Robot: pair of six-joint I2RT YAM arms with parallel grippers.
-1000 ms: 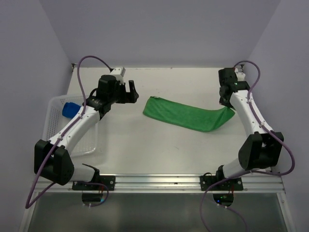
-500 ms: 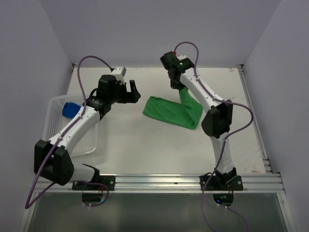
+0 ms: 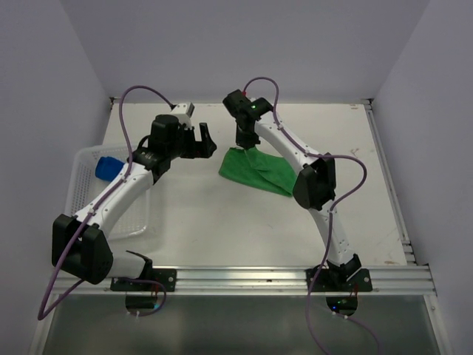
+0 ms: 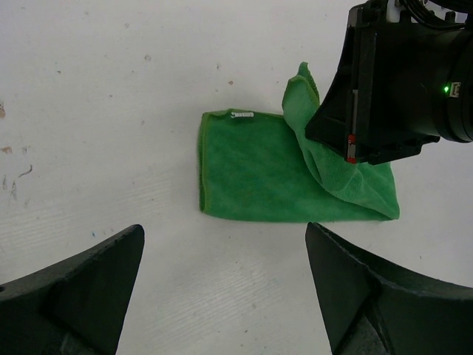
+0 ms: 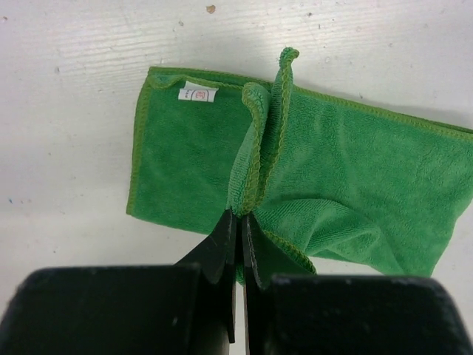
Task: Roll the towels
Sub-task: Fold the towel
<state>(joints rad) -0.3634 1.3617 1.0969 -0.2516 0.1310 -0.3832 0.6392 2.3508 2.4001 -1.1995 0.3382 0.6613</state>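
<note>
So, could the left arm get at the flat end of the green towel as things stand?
Probably yes: the left gripper hovers open beside the green towel, bare table between; the right gripper pinches only the folded-over end.

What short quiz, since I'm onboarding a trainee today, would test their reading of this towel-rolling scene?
1. True or false: the right gripper is shut on a raised edge of the green towel.
2. Where is the blue towel? A) in the white mesh basket B) under the green towel C) on the bare table.
3. Fill in: the left gripper, holding nothing, is ____.
Key: 1 true; 2 A; 3 open.
</note>
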